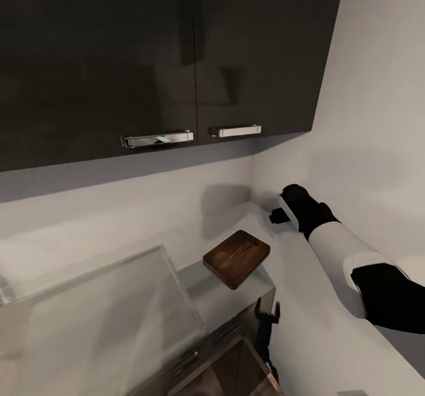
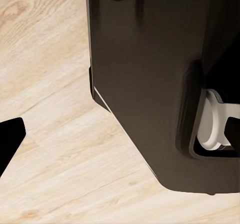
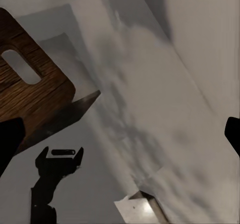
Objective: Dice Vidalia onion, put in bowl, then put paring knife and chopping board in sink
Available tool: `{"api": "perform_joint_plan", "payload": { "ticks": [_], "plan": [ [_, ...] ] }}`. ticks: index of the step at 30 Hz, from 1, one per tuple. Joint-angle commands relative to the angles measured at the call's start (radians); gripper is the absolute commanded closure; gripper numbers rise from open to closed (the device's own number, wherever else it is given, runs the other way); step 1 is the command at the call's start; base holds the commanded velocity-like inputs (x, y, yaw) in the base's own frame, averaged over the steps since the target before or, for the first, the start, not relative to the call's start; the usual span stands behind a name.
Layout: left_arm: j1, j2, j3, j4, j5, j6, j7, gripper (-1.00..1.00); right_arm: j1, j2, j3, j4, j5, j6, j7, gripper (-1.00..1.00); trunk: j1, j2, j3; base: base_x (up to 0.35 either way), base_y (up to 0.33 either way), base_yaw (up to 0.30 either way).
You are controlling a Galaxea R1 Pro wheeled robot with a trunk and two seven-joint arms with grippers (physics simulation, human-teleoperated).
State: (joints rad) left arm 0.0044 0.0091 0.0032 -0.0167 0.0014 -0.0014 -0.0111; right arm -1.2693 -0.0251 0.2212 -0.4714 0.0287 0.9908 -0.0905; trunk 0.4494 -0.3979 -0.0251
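The thick dark-brown wooden chopping board (image 1: pixel 236 258) with rounded corners and a slot handle is lying flat at the front edge of the long grey reflective steel desk (image 1: pixel 147 231), near the corner where two pale walls (image 1: pixel 378 118) are meeting; in the right wrist view the board (image 3: pixel 30 94) is showing its grain and slot, one corner reaching the desk's edge. To the board's left in the head view a rectangular steel sink (image 1: pixel 100 319) is appearing blurred. Above the desk, dark glossy wall cabinets (image 1: pixel 159 54) with two chrome bar handles (image 1: pixel 157 138) are hanging. The right arm (image 1: pixel 342 254), white with black joints, is reaching out above the desk toward the corner, to the right of the board and apart from it; the right hand (image 3: pixel 120 134) is standing wide, its two dark fingertips (image 3: pixel 9 139) showing at opposite sides of the right wrist view with nothing between them. The left hand (image 1: pixel 267 314), a dark forked shape, is hanging below the desk's front edge, under the board; whether it is wide or narrow cannot be told. The left wrist view is looking down on a pale wood floor (image 2: pixel 55 149) and the robot's dark base (image 2: pixel 150 84).
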Motion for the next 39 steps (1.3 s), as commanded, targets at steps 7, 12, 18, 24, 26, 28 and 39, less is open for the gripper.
{"api": "perform_joint_plan", "payload": {
  "ticks": [7, 12, 18, 24, 26, 28, 39],
  "plan": [
    [0.000, 0.000, 0.001, -0.002, 0.000, 0.000, -0.001, -1.00, -0.001, -0.029, 0.027, 0.137, 0.001, -0.029, 0.092, -1.00, 0.001, -0.002, -0.002, 0.000, 0.000, 0.000],
    [0.000, 0.000, 0.000, -0.002, 0.000, 0.000, -0.002, -1.00, -0.001, -0.031, 0.037, 0.166, 0.001, -0.050, 0.123, -1.00, 0.001, -0.002, -0.002, 0.000, 0.000, 0.000],
    [0.000, -0.005, 0.000, -0.002, 0.000, 0.000, -0.003, -1.00, -0.002, 0.015, 0.057, 0.173, -0.001, -0.060, 0.227, -1.00, 0.001, -0.002, -0.002, 0.000, 0.000, 0.000],
    [0.000, -0.006, 0.001, -0.002, 0.000, 0.000, -0.003, -1.00, -0.002, 0.047, 0.206, 0.165, 0.002, -0.093, 0.399, -1.00, 0.001, -0.002, -0.002, 0.000, 0.000, 0.000],
    [0.000, -0.006, 0.001, -0.002, 0.000, 0.000, -0.003, -1.00, -0.002, 0.049, 0.249, 0.163, 0.004, -0.112, 0.433, -1.00, 0.001, -0.002, -0.002, 0.000, 0.000, 0.000],
    [0.000, -0.006, 0.001, -0.002, 0.000, 0.000, -0.003, -1.00, -0.002, 0.049, 0.260, 0.162, 0.006, -0.117, 0.442, -1.00, 0.001, -0.002, -0.002, 0.000, 0.000, 0.000],
    [0.000, -0.005, 0.001, -0.002, 0.000, 0.000, -0.003, -1.00, -0.002, 0.042, 0.319, 0.158, 0.064, -0.144, 0.457, -1.00, 0.001, -0.002, -0.002, 0.000, 0.000, 0.000]
  ]
}}
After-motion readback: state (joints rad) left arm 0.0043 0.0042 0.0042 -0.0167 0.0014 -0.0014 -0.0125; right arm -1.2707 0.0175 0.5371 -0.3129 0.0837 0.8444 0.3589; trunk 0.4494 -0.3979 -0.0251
